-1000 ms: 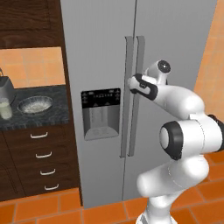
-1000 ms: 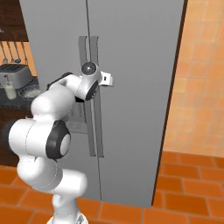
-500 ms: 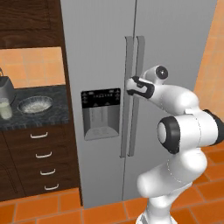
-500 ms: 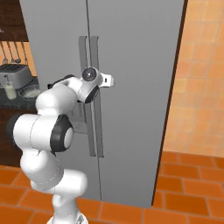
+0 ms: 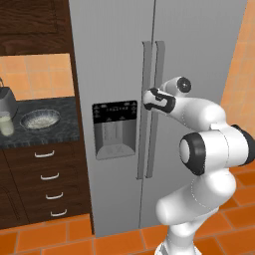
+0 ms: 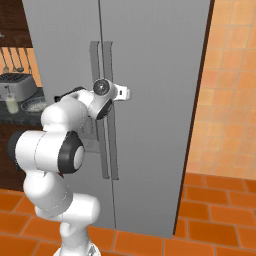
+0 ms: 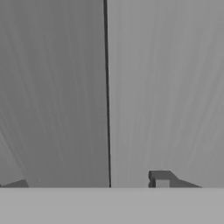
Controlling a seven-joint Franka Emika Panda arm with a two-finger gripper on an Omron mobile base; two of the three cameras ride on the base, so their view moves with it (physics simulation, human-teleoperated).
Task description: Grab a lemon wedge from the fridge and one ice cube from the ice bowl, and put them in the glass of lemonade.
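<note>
The fridge (image 5: 199, 60) stands shut, its two long handles (image 5: 153, 109) side by side at the middle seam. My gripper (image 5: 148, 98) is held level at the handles, about halfway up them, also seen as the gripper (image 6: 126, 93) from the right. In the hand view the gripper (image 7: 87, 180) faces grey door surface very close, its fingertips (image 7: 161, 176) wide apart on either side of a dark vertical seam. On the counter to the left sit the ice bowl (image 5: 40, 119) and the glass of lemonade (image 5: 6, 123). The lemon wedge is hidden behind the shut doors.
A silver toaster (image 6: 14, 85) stands behind the glass on the dark counter (image 5: 55, 134), over a column of wooden drawers (image 5: 47, 184). The black dispenser panel (image 5: 115, 128) is on the left door. An orange tiled wall (image 6: 230, 100) lies right of the fridge.
The hand has eased in toward the fridge handles and the elbow has shifted a little. The fingers have drawn somewhat closer together. The doors have not moved.
</note>
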